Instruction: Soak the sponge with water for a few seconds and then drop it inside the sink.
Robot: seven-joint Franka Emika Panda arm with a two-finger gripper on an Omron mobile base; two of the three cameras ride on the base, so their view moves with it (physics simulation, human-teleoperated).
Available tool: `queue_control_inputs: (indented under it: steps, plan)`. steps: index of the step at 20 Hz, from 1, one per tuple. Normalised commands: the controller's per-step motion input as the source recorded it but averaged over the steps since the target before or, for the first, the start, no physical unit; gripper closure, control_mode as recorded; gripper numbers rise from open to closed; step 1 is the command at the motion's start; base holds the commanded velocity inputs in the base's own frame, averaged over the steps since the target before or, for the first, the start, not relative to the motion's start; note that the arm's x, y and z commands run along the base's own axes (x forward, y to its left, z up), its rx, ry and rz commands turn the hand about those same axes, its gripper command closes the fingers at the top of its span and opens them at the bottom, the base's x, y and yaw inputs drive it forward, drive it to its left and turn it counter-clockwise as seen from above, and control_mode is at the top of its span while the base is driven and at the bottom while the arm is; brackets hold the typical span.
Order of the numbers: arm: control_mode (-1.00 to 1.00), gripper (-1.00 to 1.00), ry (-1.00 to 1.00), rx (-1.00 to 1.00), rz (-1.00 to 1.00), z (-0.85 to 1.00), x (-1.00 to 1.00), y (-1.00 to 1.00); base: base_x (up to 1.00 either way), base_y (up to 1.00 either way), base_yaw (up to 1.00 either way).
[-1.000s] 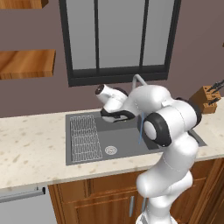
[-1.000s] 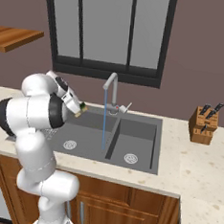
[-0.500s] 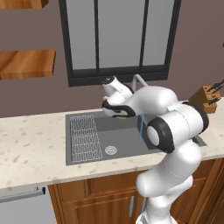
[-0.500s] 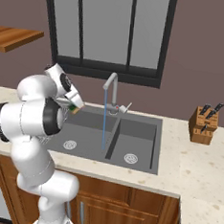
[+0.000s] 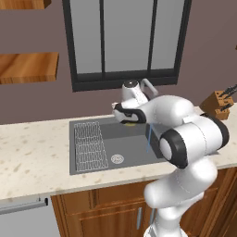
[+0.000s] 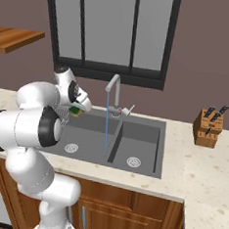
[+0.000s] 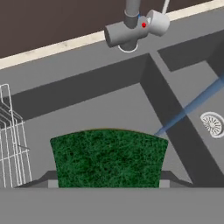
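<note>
My gripper (image 5: 127, 118) is shut on the sponge (image 5: 131, 123) and hangs over the back of the left basin of the dark grey sink (image 5: 131, 149). Seen from the right base, the gripper (image 6: 79, 108) holds the green and yellow sponge (image 6: 76, 112) to the left of the water (image 6: 106, 125), apart from it. The thin blue stream falls from the gooseneck faucet (image 6: 114, 85) into the left basin next to the divider. Through the hand camera the sponge's green top (image 7: 108, 156) sits between my fingertips (image 7: 49, 179), and the water (image 7: 192, 107) passes to its right.
A ribbed wire rack (image 5: 90, 146) lies at the left side of the sink, with a round drain (image 5: 117, 159) beside it. The right basin has its own drain (image 6: 133, 162). A wooden knife block (image 6: 207, 127) stands on the counter at the right.
My hand has shifted a little to the right and tilted over the left basin, still shut on the sponge. The elbow has swung. The water keeps running.
</note>
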Motion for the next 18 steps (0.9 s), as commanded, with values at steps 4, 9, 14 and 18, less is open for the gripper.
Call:
queue_control_inputs:
  steps: [4,9,14,18]
  plan:
    - [-1.0,1.0,0.0,0.06,0.25,0.0,-0.21,0.08,0.0,0.0,0.0]
    - [-1.0,1.0,0.01,0.01,0.19,0.02,-0.22,0.04,0.0,0.0,0.0]
    - [-1.0,1.0,0.17,0.0,0.08,-0.14,-0.02,0.02,0.0,0.0,0.0]
    - [-1.0,1.0,0.16,0.0,0.01,-0.24,0.0,0.0,0.0,0.0,0.0]
